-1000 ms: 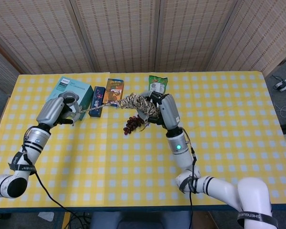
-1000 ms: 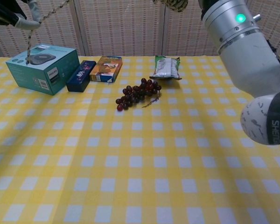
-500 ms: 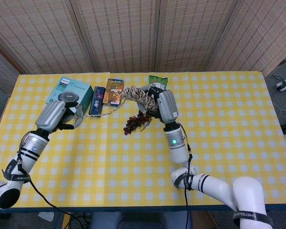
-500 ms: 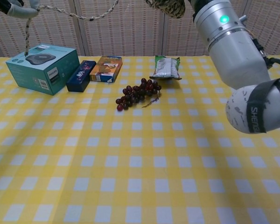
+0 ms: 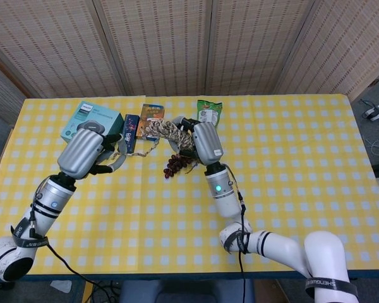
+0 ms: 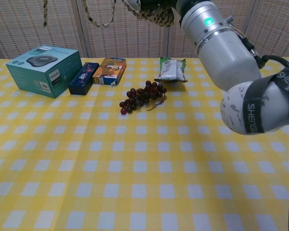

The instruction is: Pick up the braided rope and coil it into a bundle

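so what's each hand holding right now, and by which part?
Right hand grips the braided rope by its coiled bundle. Left hand holds the loose tail end; the strand sags between them, above the table.

Chest view crops braided rope (image 6: 151, 12) and both hands (top edge), package prints unreadable

My arms were glossy white shells with black bands, one lettered "SHENG". Each silver-grey forearm led to a robot hand, left (image 5: 100, 153) and right (image 5: 188, 134), dark-fingered. A green lamp glowed on the right forearm; black cables trailed along both.
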You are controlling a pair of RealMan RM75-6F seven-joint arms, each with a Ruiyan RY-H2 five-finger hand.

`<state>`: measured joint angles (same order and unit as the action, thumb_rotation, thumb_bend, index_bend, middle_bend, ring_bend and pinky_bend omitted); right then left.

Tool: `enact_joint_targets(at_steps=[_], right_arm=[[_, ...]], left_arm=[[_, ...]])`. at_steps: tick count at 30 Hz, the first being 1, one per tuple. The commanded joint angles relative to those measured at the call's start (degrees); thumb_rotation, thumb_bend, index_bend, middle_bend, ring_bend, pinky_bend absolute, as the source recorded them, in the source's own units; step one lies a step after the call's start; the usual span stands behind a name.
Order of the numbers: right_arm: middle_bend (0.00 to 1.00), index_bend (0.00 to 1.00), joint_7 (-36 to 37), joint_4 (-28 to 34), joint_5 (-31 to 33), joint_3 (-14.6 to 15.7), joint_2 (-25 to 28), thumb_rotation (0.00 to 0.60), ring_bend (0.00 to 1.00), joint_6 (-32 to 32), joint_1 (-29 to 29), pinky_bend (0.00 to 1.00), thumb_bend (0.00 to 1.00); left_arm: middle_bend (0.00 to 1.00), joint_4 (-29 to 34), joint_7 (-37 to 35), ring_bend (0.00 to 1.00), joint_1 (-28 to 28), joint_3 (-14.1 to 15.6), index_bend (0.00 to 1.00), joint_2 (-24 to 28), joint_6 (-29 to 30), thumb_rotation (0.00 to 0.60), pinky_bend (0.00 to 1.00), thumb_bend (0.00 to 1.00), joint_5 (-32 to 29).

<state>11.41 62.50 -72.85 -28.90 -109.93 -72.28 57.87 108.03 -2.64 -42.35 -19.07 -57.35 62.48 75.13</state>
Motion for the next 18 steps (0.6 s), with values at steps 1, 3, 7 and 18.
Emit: enact_joint_targets(at_steps=[1, 3, 7, 18], right_arm=[[0.66, 0.83, -1.33, 0.49, 0.83, -0.23, -0.03, 0.600, 0.59, 1.44, 0.69, 0.74, 0.36], [0.66, 0.83, -2.01, 0.93, 1.10, -0.01, 0.23, 0.600, 0.59, 2.72, 1.10, 0.74, 0.36], [0.66, 0.83, -3.06, 1.70, 0.95, 0.73, 0.79, 0.600, 0.59, 4.50, 1.68, 0.74, 0.36], [0.66, 0.84, -3.09, 3.86, -1.10, 3.84, 3.39, 0.600, 0.59, 9.35, 2.61, 0.74, 0.35]], left_arm=[[1.00, 0.70, 1.03, 1.00, -0.83, -0.43, 0.76, -0.50, 0.62, 0.600, 1.00, 0.40, 1.47], [1.00, 1.01, 1.64, 1.00, -1.39, -0.69, 0.76, -0.79, 0.78, 0.600, 1.00, 0.40, 2.24], [1.00, 1.39, 2.15, 1.00, -2.72, -1.52, 0.76, -1.52, 0.77, 0.600, 1.00, 0.41, 2.94], [1.00, 0.83, 3.21, 1.00, -5.44, -2.79, 0.76, -2.62, -1.13, 0.600, 1.00, 0.40, 0.42]])
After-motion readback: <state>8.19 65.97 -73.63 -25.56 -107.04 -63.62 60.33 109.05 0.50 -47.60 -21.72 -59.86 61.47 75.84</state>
